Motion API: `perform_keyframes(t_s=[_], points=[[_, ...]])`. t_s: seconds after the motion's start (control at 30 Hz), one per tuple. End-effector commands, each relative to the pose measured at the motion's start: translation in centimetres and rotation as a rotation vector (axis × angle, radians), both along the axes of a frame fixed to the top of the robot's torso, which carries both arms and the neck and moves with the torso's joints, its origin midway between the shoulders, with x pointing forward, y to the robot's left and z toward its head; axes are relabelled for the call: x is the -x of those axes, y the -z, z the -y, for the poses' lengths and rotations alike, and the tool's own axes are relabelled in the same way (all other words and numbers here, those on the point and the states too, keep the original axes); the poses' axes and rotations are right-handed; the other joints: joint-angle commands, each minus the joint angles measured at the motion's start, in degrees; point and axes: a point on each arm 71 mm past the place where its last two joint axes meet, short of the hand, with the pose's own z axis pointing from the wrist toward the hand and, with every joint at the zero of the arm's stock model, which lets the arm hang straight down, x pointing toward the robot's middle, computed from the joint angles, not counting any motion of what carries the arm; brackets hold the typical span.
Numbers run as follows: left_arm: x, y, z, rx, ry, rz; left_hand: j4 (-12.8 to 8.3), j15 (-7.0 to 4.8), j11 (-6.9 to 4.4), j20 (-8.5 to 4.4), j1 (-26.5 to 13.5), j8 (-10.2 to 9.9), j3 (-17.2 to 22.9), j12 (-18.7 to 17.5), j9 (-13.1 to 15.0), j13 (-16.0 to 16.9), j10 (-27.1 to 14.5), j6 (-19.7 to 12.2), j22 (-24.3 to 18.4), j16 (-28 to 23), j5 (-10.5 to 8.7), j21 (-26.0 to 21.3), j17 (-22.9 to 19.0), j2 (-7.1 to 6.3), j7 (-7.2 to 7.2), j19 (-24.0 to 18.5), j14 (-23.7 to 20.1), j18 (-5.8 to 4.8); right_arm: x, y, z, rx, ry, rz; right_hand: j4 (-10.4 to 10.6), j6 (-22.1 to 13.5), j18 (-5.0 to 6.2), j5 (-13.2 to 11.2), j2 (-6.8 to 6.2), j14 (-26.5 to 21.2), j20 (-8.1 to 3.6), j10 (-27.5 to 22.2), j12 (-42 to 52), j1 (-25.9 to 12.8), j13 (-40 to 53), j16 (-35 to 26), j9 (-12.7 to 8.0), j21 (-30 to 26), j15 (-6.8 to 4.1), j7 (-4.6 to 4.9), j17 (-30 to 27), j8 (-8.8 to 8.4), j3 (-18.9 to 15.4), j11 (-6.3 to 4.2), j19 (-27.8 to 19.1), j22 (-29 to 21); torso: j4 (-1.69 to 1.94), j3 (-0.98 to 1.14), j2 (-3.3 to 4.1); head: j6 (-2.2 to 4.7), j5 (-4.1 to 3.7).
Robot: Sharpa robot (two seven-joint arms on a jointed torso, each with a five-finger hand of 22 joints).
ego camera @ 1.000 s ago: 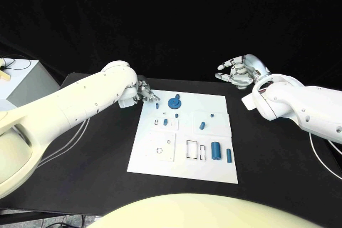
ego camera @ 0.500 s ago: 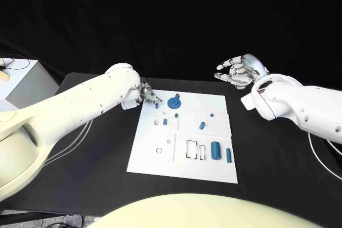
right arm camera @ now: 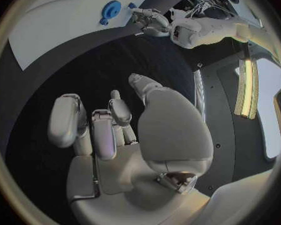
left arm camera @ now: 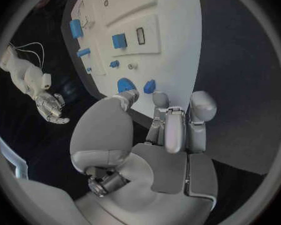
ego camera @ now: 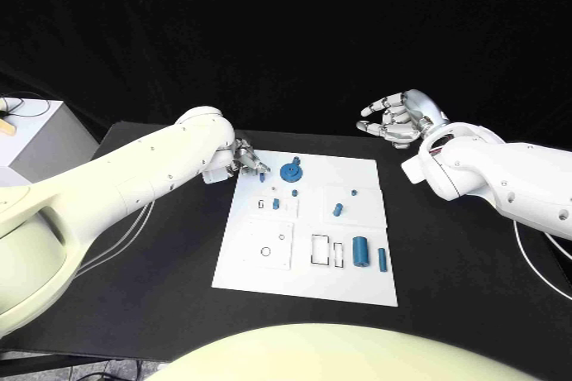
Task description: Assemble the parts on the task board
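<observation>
We see one white task board (ego camera: 245,269) lying in the middle of the black table (ego camera: 143,265), and on it we count nine blue parts in the head view. At the far end there is one round disc-shaped part (ego camera: 291,173) with one small blue piece (ego camera: 296,160) just beyond it, almost touching, and one small upright peg (ego camera: 262,177) at the board's far left corner. In the next row we count one short blue piece (ego camera: 275,204) beside a small outlined slot, one tiny blue piece (ego camera: 296,193) near it, and one slanted oblong part (ego camera: 339,208) further to the right with another tiny blue piece near it. Near the front right of the board lie one thick cylinder (ego camera: 360,250) and one thinner rod (ego camera: 383,259) side by side, close but apart. We also count four dark outlined recesses near the front: two rings and two rectangles. The left hand (ego camera: 245,159) is at the board's far left corner, its fingers loosely curled and apart, the fingertips (left arm camera: 128,96) just beside the disc and the peg; in the left wrist view it holds nothing, though we cannot tell whether a fingertip touches the board. The right hand (ego camera: 399,117) is raised beyond the board's far right corner, well apart from every part, fingers spread and half curled around nothing.
</observation>
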Motion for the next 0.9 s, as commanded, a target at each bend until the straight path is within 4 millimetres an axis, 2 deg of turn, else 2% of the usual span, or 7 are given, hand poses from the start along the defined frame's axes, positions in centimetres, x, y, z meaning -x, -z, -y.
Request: perform_keyframes(t_s=[0.03,0.23,0.4,0.6,0.9], points=[[0.08,0.02,0.53,0.01,0.023,-0.016,-0.2,0.33,-0.11,0.41,0.19,-0.23,-0.18,0.29,-0.07,0.12,-0.23,-0.01,0.05,0.17,-0.18,-0.07,3.97,0.53,0.34,0.09,2.34,0.12,0.0,-0.1,-0.12,-0.001,-0.007,0.009,0.06,-0.28,0.8,0.22,0.24,2.4,0.13,-0.25,-0.04,-0.13,0.05,-0.11,0.05,-0.09,0.56,0.0,4.69,0.29,-0.09,0.07,-0.32,3.95,-0.04,-0.08,0.05,0.01,0.09],[0.0,0.18,0.27,0.003,0.016,-0.023,-0.23,0.33,-0.12,0.4,0.45,-0.27,-0.14,0.3,-0.1,0.09,-0.28,-0.01,0.02,0.16,-0.14,-0.08,3.95,0.69,0.33,0.08,2.33,0.13,0.01,-0.11,-0.19,-0.002,-0.009,0.009,0.06,-0.28,0.8,0.22,0.24,2.4,0.13,-0.25,-0.04,-0.13,0.05,-0.11,0.05,-0.09,0.56,0.0,4.69,0.29,-0.09,0.07,-0.32,3.95,0.04,0.03,0.0,0.01,0.14],[-0.07,0.34,0.06,0.001,0.011,-0.026,-0.26,0.32,-0.13,0.41,0.85,-0.32,-0.08,0.33,-0.14,0.09,-0.33,0.01,0.09,0.19,-0.1,-0.04,3.98,0.9,0.32,0.11,2.34,0.12,0.0,-0.1,-0.29,-0.003,-0.011,0.009,0.06,-0.28,0.8,0.22,0.24,2.4,0.13,-0.25,-0.04,-0.13,0.05,-0.11,0.05,-0.09,0.56,0.0,4.69,0.29,-0.09,0.07,-0.32,3.95,0.02,0.0,0.01,0.01,0.15],[-0.02,0.67,0.35,0.004,0.017,-0.033,-0.28,0.31,-0.14,0.41,1.09,-0.34,-0.04,0.38,-0.16,0.17,-0.31,0.03,0.08,0.19,-0.07,-0.05,3.98,1.03,0.32,0.1,2.33,0.12,0.0,-0.11,-0.38,-0.003,-0.013,0.01,0.06,-0.28,0.8,0.22,0.24,2.4,0.13,-0.25,-0.04,-0.13,0.05,-0.11,0.05,-0.09,0.56,0.0,4.69,0.29,-0.09,0.07,-0.32,3.95,-0.04,-0.14,0.1,0.01,0.1],[-0.05,0.88,0.28,0.006,0.009,-0.026,-0.24,0.31,-0.14,0.41,1.35,-0.38,0.03,0.37,-0.19,0.11,-0.37,0.06,-0.06,0.16,-0.05,-0.14,3.91,1.29,0.32,0.03,2.31,0.15,0.02,-0.11,-0.43,-0.004,-0.014,0.01,0.14,-0.31,0.78,0.24,0.32,2.44,0.13,-0.19,0.03,-0.1,0.1,-0.05,0.1,0.0,0.56,-0.01,4.79,0.43,-0.13,0.06,-0.26,4.0,0.02,-0.04,0.07,0.01,-0.03]])
